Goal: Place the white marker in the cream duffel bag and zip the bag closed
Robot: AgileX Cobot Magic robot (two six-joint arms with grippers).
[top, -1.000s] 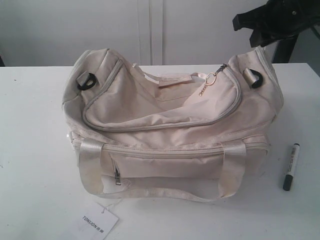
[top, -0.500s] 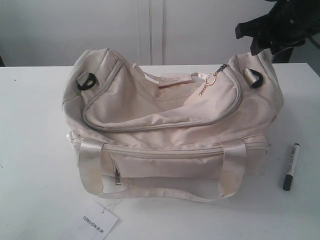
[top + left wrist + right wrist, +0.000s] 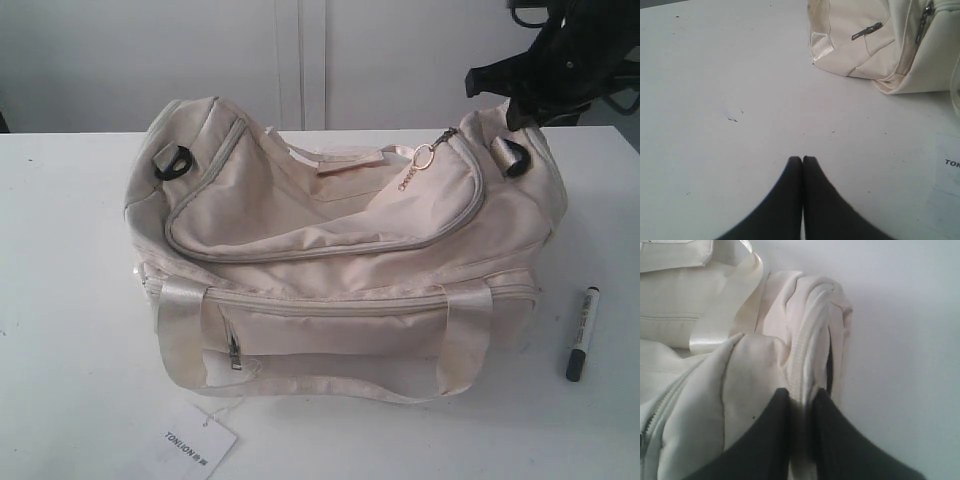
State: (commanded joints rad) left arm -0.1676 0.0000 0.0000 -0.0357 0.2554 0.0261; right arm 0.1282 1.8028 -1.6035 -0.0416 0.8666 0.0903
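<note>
Over on the left, our left gripper (image 3: pixel 802 160) hangs above the white surface (image 3: pixel 715 100), its fingers (image 3: pixel 782 200) pressed together on nothing. Near it lies a paper tag (image 3: pixel 200 442), just in front of the cream duffel bag (image 3: pixel 350 330), whose top zipper (image 3: pixel 300 255) stands open. At the bag's right end, our right gripper (image 3: pixel 801 402) pinches the zipper ridge between its fingers. Further right, apart from the bag, we see the white marker (image 3: pixel 581 333) lying on the surface.
</note>
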